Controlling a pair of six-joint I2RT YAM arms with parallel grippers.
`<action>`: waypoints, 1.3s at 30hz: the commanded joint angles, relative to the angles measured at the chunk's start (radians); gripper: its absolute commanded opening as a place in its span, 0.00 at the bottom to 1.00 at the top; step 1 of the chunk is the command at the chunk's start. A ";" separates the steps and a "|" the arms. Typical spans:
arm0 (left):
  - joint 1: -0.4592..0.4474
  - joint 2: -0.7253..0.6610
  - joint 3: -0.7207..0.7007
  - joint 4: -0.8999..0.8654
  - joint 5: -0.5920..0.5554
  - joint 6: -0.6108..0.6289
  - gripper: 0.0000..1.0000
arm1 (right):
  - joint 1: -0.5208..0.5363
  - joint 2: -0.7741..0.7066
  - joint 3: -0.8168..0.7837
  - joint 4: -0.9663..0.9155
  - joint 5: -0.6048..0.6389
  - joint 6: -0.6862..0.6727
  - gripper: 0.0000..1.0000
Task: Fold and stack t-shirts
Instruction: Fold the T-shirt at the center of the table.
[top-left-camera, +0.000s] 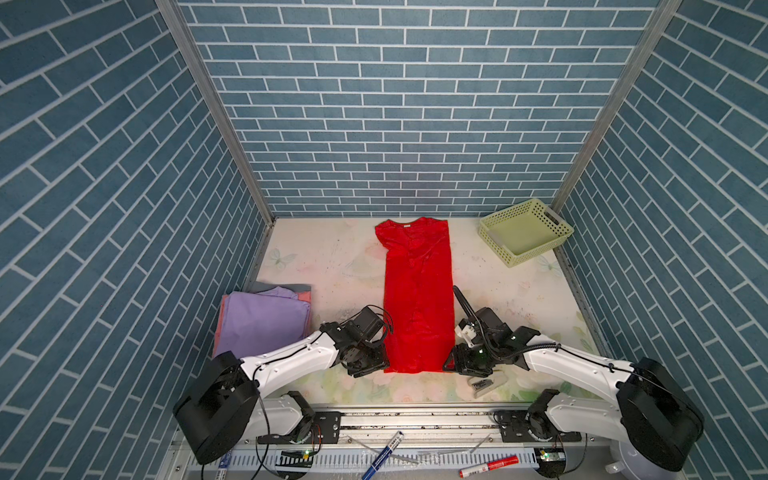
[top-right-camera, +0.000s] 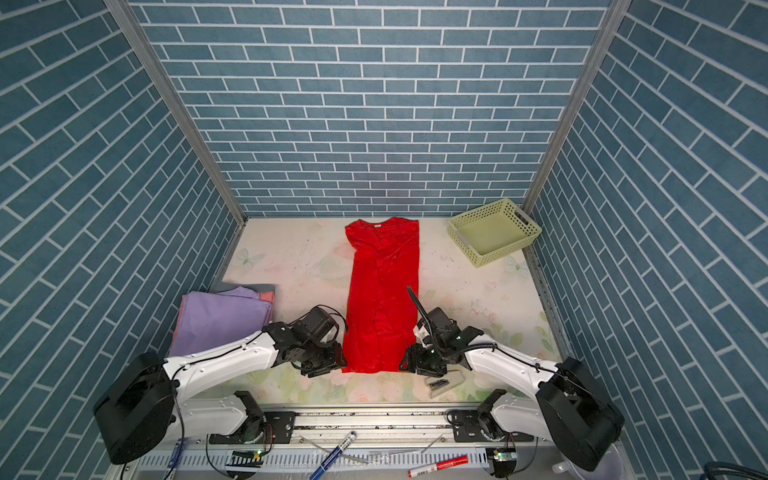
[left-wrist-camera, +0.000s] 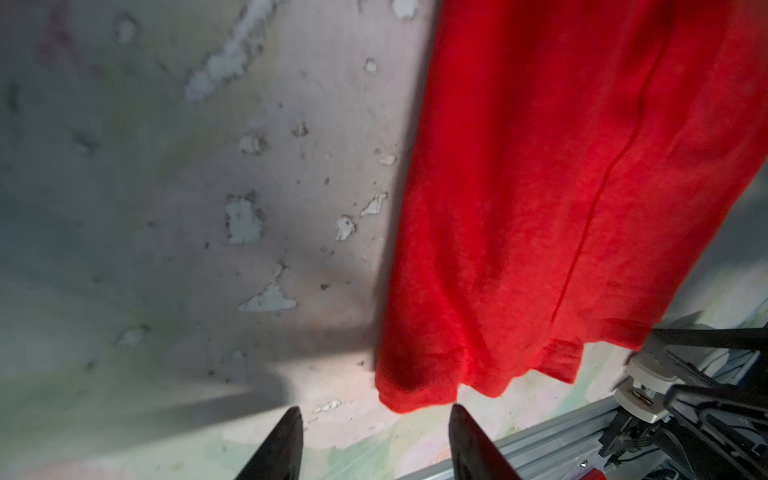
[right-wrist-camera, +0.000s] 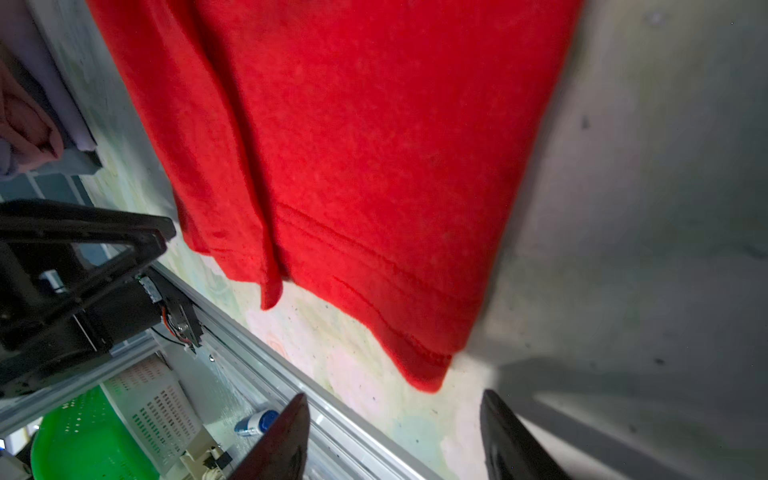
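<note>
The red t-shirt (top-left-camera: 419, 299) lay in the middle of the worktop (top-left-camera: 316, 266) as a long narrow strip, collar at the far end. I judged the side folds done and the crosswise fold next. My left fingers (left-wrist-camera: 282, 449) and right fingers (right-wrist-camera: 507, 449) stood open and empty, each just short of a near hem corner. Both needed to pinch those corners together and carry the hem evenly toward the collar, before the shirt joined the purple-topped stack (top-left-camera: 262, 324) on my left.
</note>
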 joint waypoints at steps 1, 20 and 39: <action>-0.007 0.035 -0.020 0.116 0.026 -0.019 0.58 | -0.004 0.065 -0.036 0.139 -0.012 0.090 0.64; -0.058 -0.033 0.013 0.001 0.047 -0.025 0.00 | -0.006 -0.011 0.068 -0.129 0.073 0.027 0.00; 0.238 0.328 0.529 -0.036 0.141 0.258 0.00 | -0.173 0.390 0.702 -0.263 0.228 -0.157 0.00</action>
